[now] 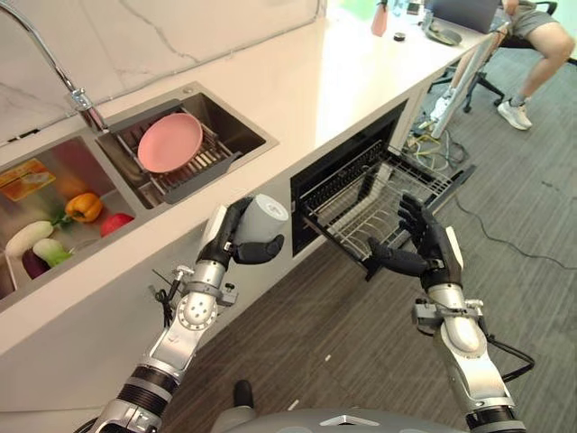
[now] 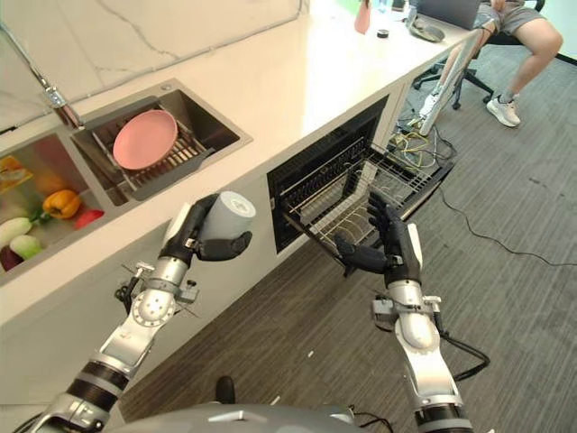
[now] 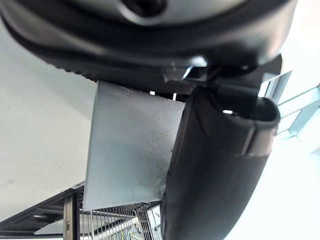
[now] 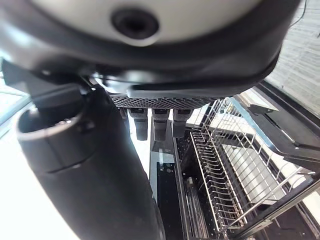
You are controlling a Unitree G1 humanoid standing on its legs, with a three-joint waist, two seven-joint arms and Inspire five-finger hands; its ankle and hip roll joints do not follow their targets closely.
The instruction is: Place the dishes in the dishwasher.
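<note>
My left hand [image 1: 236,236] is shut on a grey cup [image 1: 262,219], held in the air just in front of the counter edge, left of the dishwasher opening. The cup's side [image 3: 131,150] shows close up past the thumb in the left wrist view. The dishwasher's wire rack [image 1: 379,194] is pulled out from under the counter. My right hand [image 1: 422,245] hangs open over the rack's front corner, holding nothing. The rack [image 4: 225,175] lies past its fingers in the right wrist view. A pink plate [image 1: 169,142] rests on a drying rack in the sink [image 1: 236,122].
A second basin [image 1: 54,180] at the far left holds a yellow pepper [image 1: 84,207] and other vegetables. A faucet [image 1: 77,95] stands behind the sinks. A seated person's legs [image 1: 532,54] and an office chair are at the far right, with cables on the floor.
</note>
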